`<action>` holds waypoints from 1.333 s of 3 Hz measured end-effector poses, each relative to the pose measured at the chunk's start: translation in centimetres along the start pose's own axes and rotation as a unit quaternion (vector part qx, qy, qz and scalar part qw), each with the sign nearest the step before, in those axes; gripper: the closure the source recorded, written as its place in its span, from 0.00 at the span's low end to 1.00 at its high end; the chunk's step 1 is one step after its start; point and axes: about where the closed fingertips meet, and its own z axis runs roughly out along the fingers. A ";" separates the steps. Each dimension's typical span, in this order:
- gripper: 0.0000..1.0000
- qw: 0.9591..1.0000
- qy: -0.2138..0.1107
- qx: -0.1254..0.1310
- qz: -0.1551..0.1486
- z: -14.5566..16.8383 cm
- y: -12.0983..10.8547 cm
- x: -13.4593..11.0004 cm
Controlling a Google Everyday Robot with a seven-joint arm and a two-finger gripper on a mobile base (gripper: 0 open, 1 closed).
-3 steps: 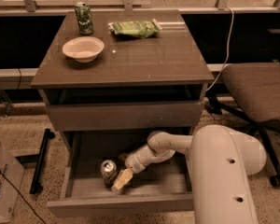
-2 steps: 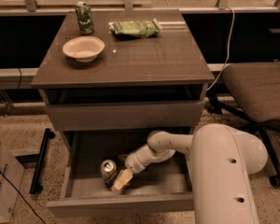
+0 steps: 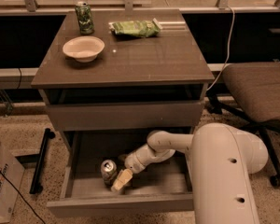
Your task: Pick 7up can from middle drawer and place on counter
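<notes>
The 7up can (image 3: 108, 171) stands upright in the open middle drawer (image 3: 84, 190), left of centre, its silver top showing. My gripper (image 3: 118, 182) reaches down into the drawer from the right on a white arm. Its pale fingers (image 3: 122, 179) sit right beside the can on its right side, touching or nearly touching it. The counter (image 3: 140, 55) is the glossy grey-brown top of the cabinet above.
On the counter stand a dark green can (image 3: 85, 17) at the back left, a white bowl (image 3: 83, 48) in front of it and a green snack bag (image 3: 134, 28) at the back. An office chair (image 3: 256, 90) is at the right. A cardboard box (image 3: 2, 181) is on the floor at the left.
</notes>
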 end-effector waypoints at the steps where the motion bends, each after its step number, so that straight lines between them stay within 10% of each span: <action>1: 0.00 1.000 0.000 0.000 0.000 0.0 0.0 0.0; 4: 0.00 1.000 0.000 0.000 0.000 0.2 0.0 -0.2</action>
